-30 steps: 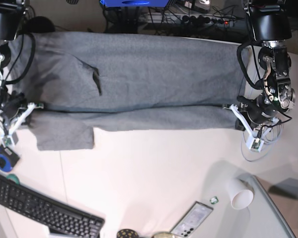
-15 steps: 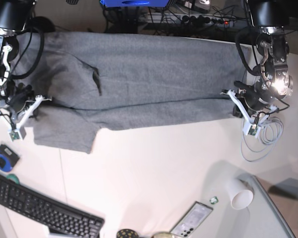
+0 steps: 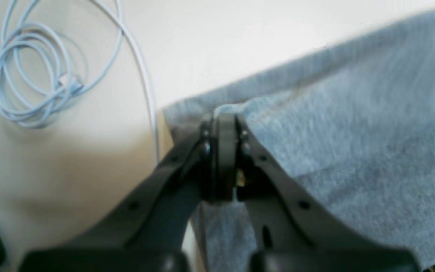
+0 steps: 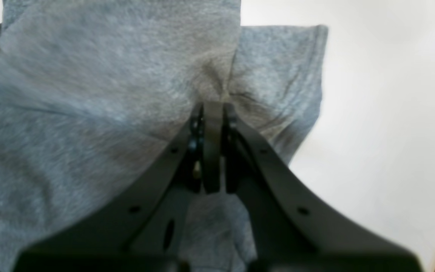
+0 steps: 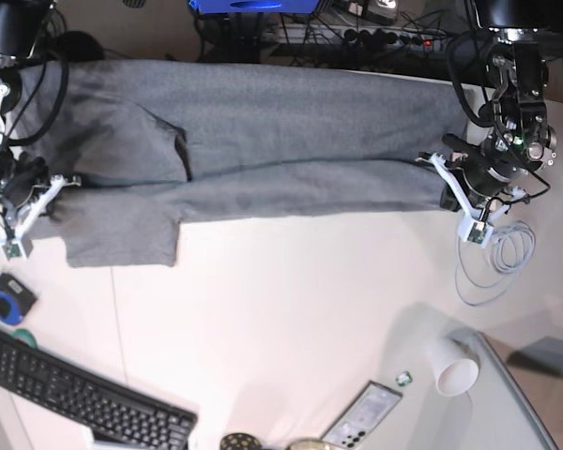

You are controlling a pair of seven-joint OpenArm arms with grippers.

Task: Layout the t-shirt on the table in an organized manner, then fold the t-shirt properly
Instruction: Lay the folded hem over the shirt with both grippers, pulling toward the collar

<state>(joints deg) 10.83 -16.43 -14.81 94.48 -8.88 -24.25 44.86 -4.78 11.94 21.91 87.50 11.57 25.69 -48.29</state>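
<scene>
Your left end effector [image 3: 223, 121] is clamped on the t-shirt [image 5: 263, 141] hem corner, and your right end effector [image 4: 213, 107] is pinching bunched cloth by the sleeve. The shirt lies stretched across the far worktop [image 5: 291, 309]. Both wrist views are blurred; the fingertips are buried in fabric. A cable coil [image 3: 32, 79] lies nearby
</scene>
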